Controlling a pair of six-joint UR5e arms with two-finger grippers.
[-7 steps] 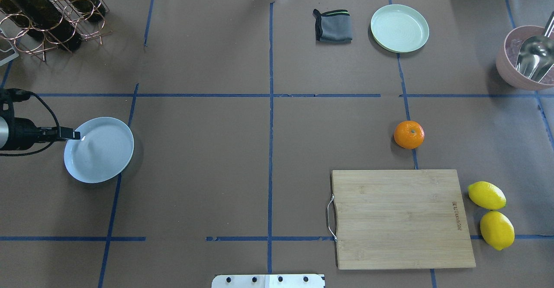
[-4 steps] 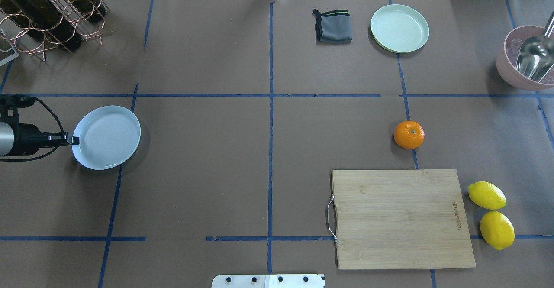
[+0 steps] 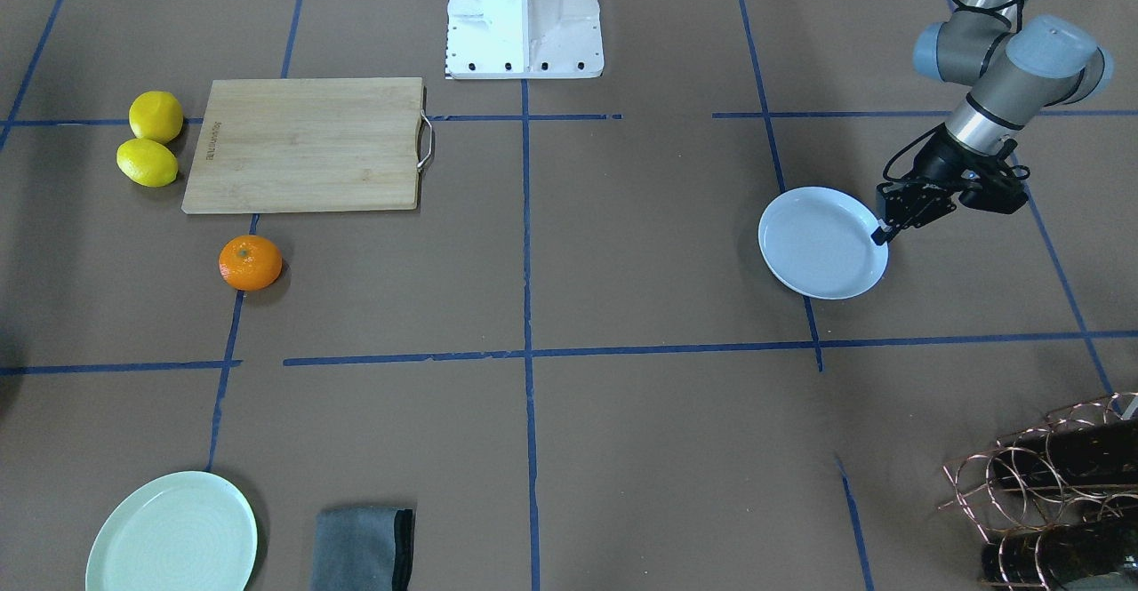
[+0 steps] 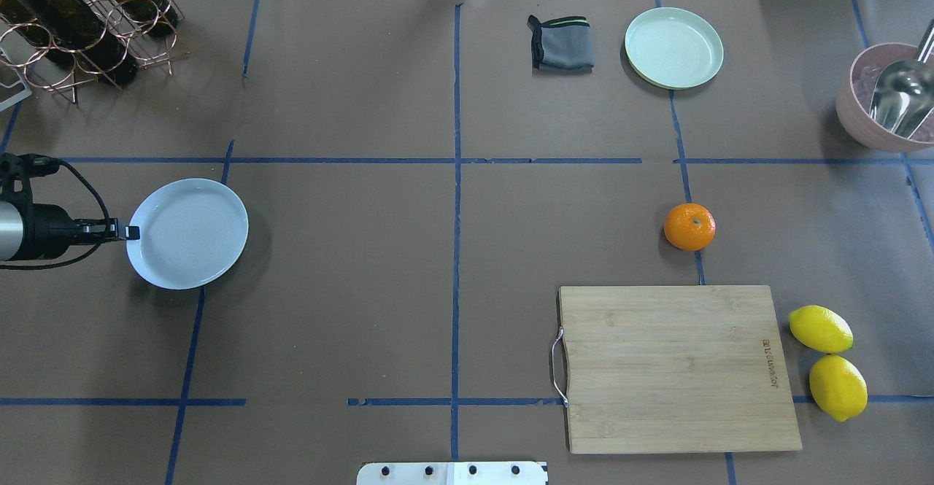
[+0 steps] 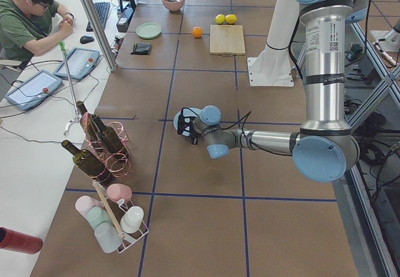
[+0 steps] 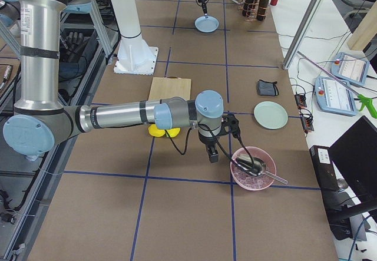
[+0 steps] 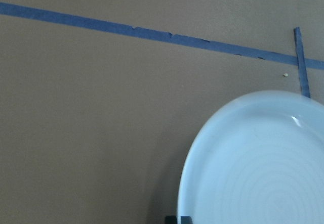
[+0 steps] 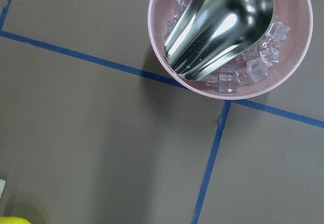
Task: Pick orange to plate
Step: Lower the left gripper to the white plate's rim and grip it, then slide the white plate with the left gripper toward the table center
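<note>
The orange (image 4: pixel 689 227) rests on the brown paper right of centre, just beyond the cutting board, with no gripper near it; the front view has the orange (image 3: pixel 251 262) at its left. Far to the left, the pale blue plate (image 4: pixel 188 233) is pinched at its near-left rim by my left gripper (image 4: pixel 131 233), shut on it. The same plate (image 3: pixel 822 243) casts a shadow, held slightly off the table, and fills the lower right of the left wrist view (image 7: pixel 263 168). My right gripper (image 6: pixel 212 155) shows only in the right side view, beside the pink bowl; I cannot tell its state.
A wooden cutting board (image 4: pixel 675 368) lies front right with two lemons (image 4: pixel 821 329) beside it. A mint-green plate (image 4: pixel 673 47) and grey cloth (image 4: pixel 560 44) sit at the back. A pink bowl (image 4: pixel 854 117) with ice and a metal scoop stands far right; a bottle rack (image 4: pixel 80 18) back left.
The left gripper has carried the plate to the right and slightly away from the robot, and the plate has gone from nearly level to tilted. The orange has not moved.
</note>
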